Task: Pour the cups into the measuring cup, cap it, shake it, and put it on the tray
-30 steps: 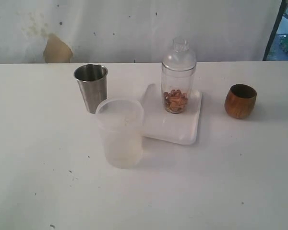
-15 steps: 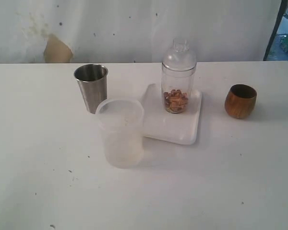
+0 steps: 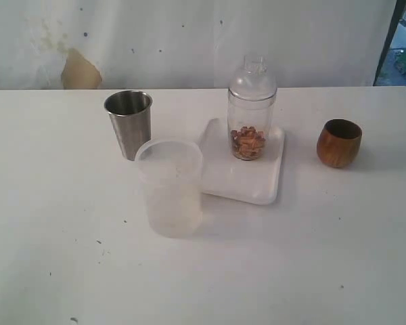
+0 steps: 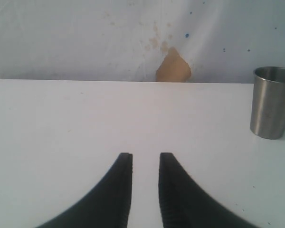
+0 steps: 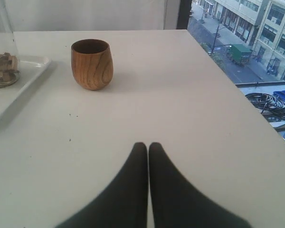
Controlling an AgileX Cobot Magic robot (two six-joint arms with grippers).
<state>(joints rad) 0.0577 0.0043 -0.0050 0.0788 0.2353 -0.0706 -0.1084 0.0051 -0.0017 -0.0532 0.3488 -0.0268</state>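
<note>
The clear measuring cup (image 3: 251, 112) stands upright on the white tray (image 3: 240, 179) with a domed clear cap (image 3: 252, 74) on it and brown pieces in its bottom. The steel tumbler (image 3: 129, 125) stands left of the tray, and the frosted plastic cup (image 3: 169, 189) stands in front of the tumbler. The wooden cup (image 3: 339, 143) stands to the right of the tray. Neither gripper shows in the exterior view. My left gripper (image 4: 146, 154) hangs over bare table, slightly open and empty, with the tumbler (image 4: 272, 102) off to one side. My right gripper (image 5: 144, 144) is shut and empty, short of the wooden cup (image 5: 91, 64).
A white wall with a brown patch (image 3: 79, 70) runs behind the table. In the right wrist view the table's edge (image 5: 237, 90) drops off beside a window, and a corner of the tray (image 5: 19, 88) shows next to the wooden cup.
</note>
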